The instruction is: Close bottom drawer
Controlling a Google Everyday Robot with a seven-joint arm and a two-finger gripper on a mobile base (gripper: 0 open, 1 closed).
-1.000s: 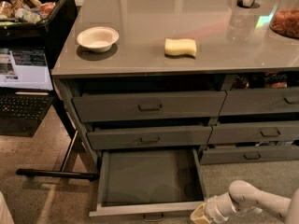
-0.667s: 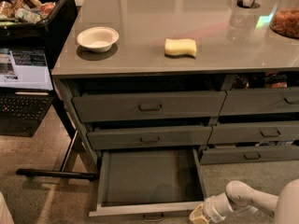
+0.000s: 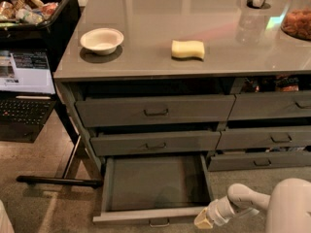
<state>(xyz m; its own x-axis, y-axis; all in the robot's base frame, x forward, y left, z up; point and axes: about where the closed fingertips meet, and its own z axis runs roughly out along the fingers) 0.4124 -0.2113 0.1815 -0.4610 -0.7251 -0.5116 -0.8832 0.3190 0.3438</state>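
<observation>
The bottom drawer [image 3: 155, 182] is pulled far out from the left column of the grey cabinet. Its long shallow tray is bare and its low front panel [image 3: 146, 216] lies near the bottom edge of the view, with a small metal handle [image 3: 159, 223] at its middle. My gripper [image 3: 204, 221] comes in from the lower right on a white arm [image 3: 252, 200]. Its pale tip sits right at the right end of the drawer's front panel.
Two more drawers [image 3: 155, 111] sit above the open one, and narrower drawers [image 3: 265, 137] are to the right. On the counter are a white bowl [image 3: 101, 40], a yellow sponge [image 3: 187, 49] and a jar [image 3: 297, 18]. A laptop [image 3: 24, 89] and a black stand base [image 3: 58, 181] stand at left.
The arm and gripper have shifted slightly left toward the right end of the drawer front. The drawer is still open as before.
</observation>
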